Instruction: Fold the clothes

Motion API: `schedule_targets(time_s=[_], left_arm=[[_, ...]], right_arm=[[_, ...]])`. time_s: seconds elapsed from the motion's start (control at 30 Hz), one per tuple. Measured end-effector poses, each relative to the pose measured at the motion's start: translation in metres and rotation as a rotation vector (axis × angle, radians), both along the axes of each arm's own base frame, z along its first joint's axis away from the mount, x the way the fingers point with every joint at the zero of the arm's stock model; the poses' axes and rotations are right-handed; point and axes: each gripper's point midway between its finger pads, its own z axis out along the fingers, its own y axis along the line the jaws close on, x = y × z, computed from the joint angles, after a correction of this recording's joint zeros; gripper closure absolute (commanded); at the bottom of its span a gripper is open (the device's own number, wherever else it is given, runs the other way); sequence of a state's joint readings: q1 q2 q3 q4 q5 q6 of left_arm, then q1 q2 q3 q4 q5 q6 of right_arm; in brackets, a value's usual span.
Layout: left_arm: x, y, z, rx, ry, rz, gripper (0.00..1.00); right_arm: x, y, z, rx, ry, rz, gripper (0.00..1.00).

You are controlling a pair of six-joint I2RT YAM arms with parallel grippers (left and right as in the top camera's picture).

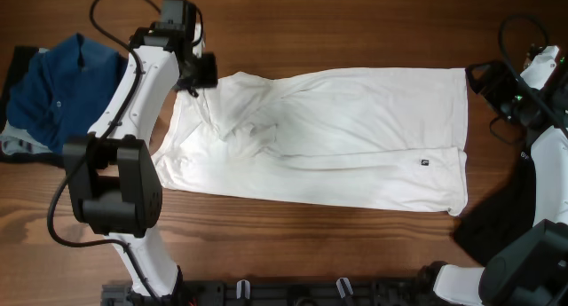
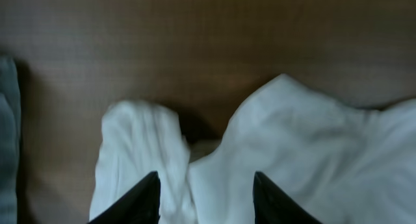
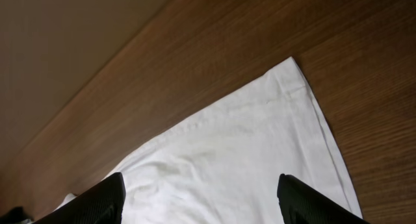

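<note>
- The white shirt (image 1: 337,129) lay spread out flat on the wooden desk (image 1: 311,22), in the middle of it, with its hem toward the right arm and its collar end toward the left arm.
- A small dark label (image 1: 424,162) sat on the shirt near the hem.
- The cloth was smooth at the hem side, and it was wrinkled and bunched at the collar side.
- The left pincer (image 1: 200,80) was over the far corner of the shirt at the collar end.
- In the left wrist view the left pincer (image 2: 205,180) had its fingers apart, about half way. White cloth lay under and between them, but it was not pinched, so this pincer had hold of nothing.
- The right pincer (image 1: 484,80) was just beside the far corner of the hem.
- In the right wrist view the right pincer (image 3: 201,185) stood wide open above that corner, with nothing between its fingers.
- A blue garment (image 1: 67,89) lay in a heap on the desk beyond the left arm, apart from the shirt.
- A black garment (image 1: 497,231) lay at the near edge by the right arm, partly hidden under it. I could not make out any print on it.
</note>
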State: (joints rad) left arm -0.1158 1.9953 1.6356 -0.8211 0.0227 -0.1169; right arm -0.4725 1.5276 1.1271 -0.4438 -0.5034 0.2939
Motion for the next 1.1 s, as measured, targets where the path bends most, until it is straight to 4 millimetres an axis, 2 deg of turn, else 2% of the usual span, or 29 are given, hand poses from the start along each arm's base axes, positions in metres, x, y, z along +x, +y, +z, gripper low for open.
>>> schedule_targets(time_s=[0.07,0.2,0.3,0.47,0.53,0.67,0.73,0.87,0.93,1.0,1.1], left_arm=[[0.02,-0.003,0.009,-0.011,-0.091,-0.001,0.52],[0.036,-0.006,0.016,-0.025,-0.161,-0.005,0.53],[0.039,-0.009,-0.001,-0.03,-0.138,-0.017,0.53],[0.022,-0.01,-0.052,-0.027,0.013,-0.027,0.59],[0.016,-0.012,-0.058,-0.038,0.044,-0.035,0.66],[0.002,-0.014,-0.063,-0.049,0.101,-0.052,0.75],[-0.002,-0.015,-0.064,-0.053,0.12,-0.054,0.65],[-0.005,-0.015,-0.064,-0.055,0.131,-0.057,0.68],[-0.007,-0.017,-0.064,-0.066,0.14,-0.061,0.76],[-0.01,-0.02,-0.062,-0.082,0.149,-0.069,0.93],[-0.011,-0.022,-0.054,-0.1,0.14,-0.07,0.96]], right_arm=[[0.0,0.0,0.0,-0.001,-0.001,0.0,0.24],[0.0,0.0,0.0,0.0,0.0,-0.001,0.23],[0.0,0.0,0.0,0.0,0.0,-0.001,0.24],[0.0,0.0,0.0,0.0,0.0,0.0,0.24],[0.0,0.0,0.0,0.0,0.0,0.0,0.23],[-0.001,0.0,-0.001,0.002,0.004,0.0,0.23],[-0.001,0.0,-0.001,0.002,0.004,0.0,0.24],[-0.001,0.0,-0.001,0.002,0.004,0.0,0.23],[-0.001,0.0,-0.001,0.002,0.004,-0.001,0.23],[-0.001,0.0,-0.001,0.002,0.004,0.0,0.23],[-0.001,0.0,-0.001,0.002,0.004,-0.001,0.23]])
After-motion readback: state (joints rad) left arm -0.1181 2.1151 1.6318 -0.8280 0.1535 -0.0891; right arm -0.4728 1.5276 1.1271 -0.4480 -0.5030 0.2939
